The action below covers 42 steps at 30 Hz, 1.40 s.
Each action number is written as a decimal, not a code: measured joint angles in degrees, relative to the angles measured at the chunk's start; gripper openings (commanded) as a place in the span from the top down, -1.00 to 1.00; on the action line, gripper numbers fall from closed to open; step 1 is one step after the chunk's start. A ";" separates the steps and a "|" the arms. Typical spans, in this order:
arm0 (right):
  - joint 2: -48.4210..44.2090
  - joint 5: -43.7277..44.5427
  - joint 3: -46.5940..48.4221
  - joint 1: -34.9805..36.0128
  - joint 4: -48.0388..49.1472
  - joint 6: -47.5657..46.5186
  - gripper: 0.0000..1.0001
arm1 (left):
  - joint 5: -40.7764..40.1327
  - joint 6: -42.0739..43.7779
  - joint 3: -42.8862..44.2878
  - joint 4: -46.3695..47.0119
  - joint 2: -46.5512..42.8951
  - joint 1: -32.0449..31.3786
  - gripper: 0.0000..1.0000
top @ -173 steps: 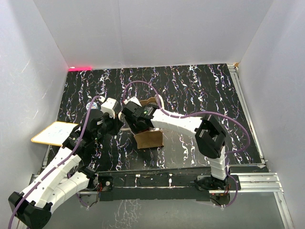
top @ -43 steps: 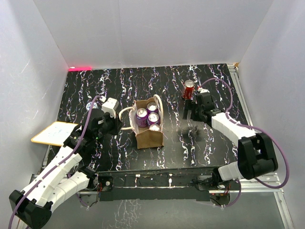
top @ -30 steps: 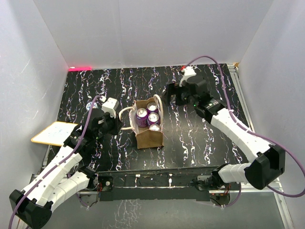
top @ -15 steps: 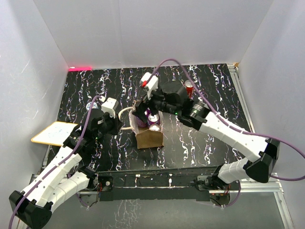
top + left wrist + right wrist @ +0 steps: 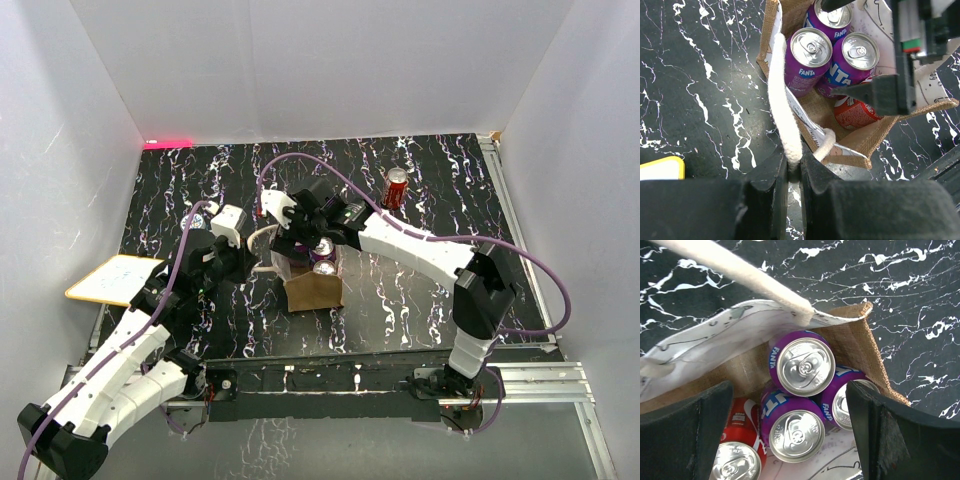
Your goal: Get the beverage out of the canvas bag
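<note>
The tan canvas bag (image 5: 314, 289) stands upright mid-table. It holds three purple Fanta cans (image 5: 805, 365) and one red can (image 5: 737, 465), also seen in the left wrist view (image 5: 810, 50). My left gripper (image 5: 793, 167) is shut on the bag's cream loop handle (image 5: 780, 100), just left of the bag (image 5: 252, 263). My right gripper (image 5: 790, 440) is open and hovers right above the bag's mouth (image 5: 300, 238). Its fingers (image 5: 685, 440) straddle the cans and hold nothing. A second red can (image 5: 396, 187) stands on the table at the back right.
A flat yellow-edged white board (image 5: 110, 278) lies at the left table edge. White walls enclose the black marbled table (image 5: 419, 217). Purple cables loop over both arms.
My right arm set a red can down at the back right, then swung left and came back over the bag's mouth, open. My left gripper has kept hold of the handle.
</note>
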 measured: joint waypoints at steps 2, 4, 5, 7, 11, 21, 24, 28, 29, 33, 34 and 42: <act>0.79 0.17 -0.02 -0.63 0.24 0.02 -0.98 | 0.00 0.00 0.00 0.02 0.00 0.00 1.00; 1.42 0.50 -0.02 -1.05 0.46 0.02 -0.98 | 0.00 0.00 0.00 0.00 0.00 0.00 1.00; 1.79 0.57 -0.02 -1.31 0.61 0.02 -0.98 | 0.00 0.00 0.00 0.00 0.00 0.00 1.00; 2.62 0.74 -0.02 -1.51 0.90 0.00 -0.98 | 0.00 0.00 0.00 0.02 0.00 0.00 1.00; 4.94 1.07 -0.02 -1.75 1.36 -0.26 -0.98 | 0.00 0.00 0.00 0.00 -0.02 0.00 1.00; 12.02 1.18 3.93 -1.64 2.60 -1.99 -0.85 | 0.00 0.00 0.00 0.02 -0.07 0.04 1.00; 13.66 1.16 4.90 -1.62 2.58 -2.56 -0.77 | 0.00 0.00 0.00 0.02 -0.07 0.04 1.00; 14.36 1.09 5.73 -1.60 2.10 -2.69 -0.78 | 0.02 0.00 0.00 0.02 -0.07 0.07 1.00; 14.38 1.05 5.86 -1.60 1.92 -2.69 -0.79 | 0.02 0.00 0.00 0.02 -0.07 0.11 1.00; 14.40 1.18 6.01 -1.55 1.44 -2.82 -0.85 | 0.02 0.00 0.00 0.02 -0.07 0.33 1.00; 14.40 1.31 6.01 -1.49 1.31 -2.89 -0.86 | 0.02 0.00 0.00 0.02 -0.07 0.33 1.00; 14.40 2.91 6.01 -1.07 0.66 -4.15 -0.84 | 0.04 0.00 0.00 0.02 -0.04 0.39 1.00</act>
